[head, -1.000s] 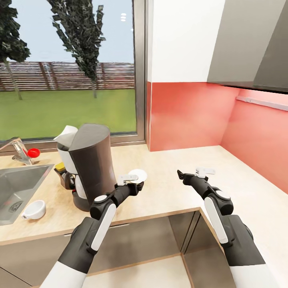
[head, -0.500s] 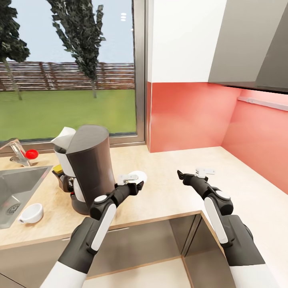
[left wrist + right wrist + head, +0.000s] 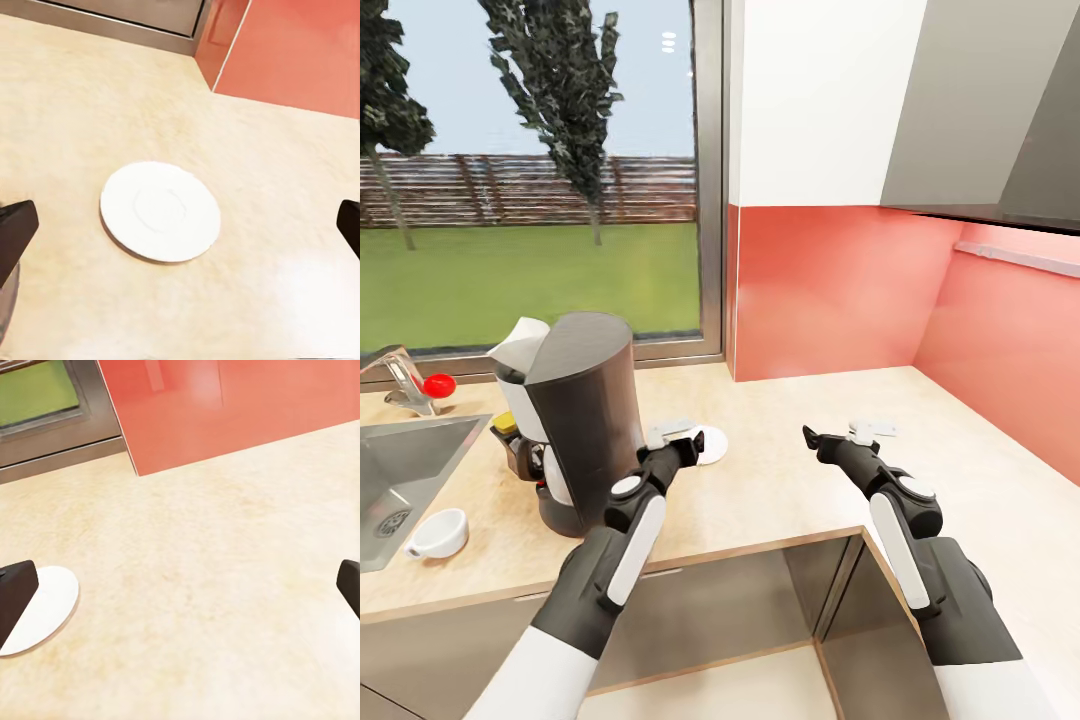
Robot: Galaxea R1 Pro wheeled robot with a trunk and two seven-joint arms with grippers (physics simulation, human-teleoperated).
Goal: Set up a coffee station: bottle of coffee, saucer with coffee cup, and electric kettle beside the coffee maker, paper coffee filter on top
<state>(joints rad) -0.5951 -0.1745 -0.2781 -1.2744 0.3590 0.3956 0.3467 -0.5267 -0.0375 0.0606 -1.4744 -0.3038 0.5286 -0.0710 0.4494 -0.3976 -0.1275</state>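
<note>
Beige wood-grain bench: long light top over dark grey cabinet fronts, turning a corner at the right; smooth and matt.
Left arm: it has reached further forward than a second ago, when its wrist sat short of the saucer; the forearm now rises more steeply.
Left pincer: fingers wide apart, holding nothing, hovering over the near edge of the saucer; in the left wrist view the two dark fingertips sit far out to either side of the plate.
Right pincer: fingers apart and empty, above bare bench, unmoved since the earlier frames; its dark fingertips show at the edges of the right wrist view.
Cup: small white glazed bowl shape with a little handle, on the bench beside the sink, well apart from the saucer.
Sink: brushed steel basin set into the bench at the left.
Coffee maker: tall, curved dark grey back, white front, glass jug with black handle low down; a white paper filter on top. Upright on the bench, just left of the saucer.
Saucer: round, flat, white, with a shallow ring in its middle; lying flat on the bench, same place as before.
Tap: metal, with a red knob.
Wall: smooth coral-red panel behind the bench.
</note>
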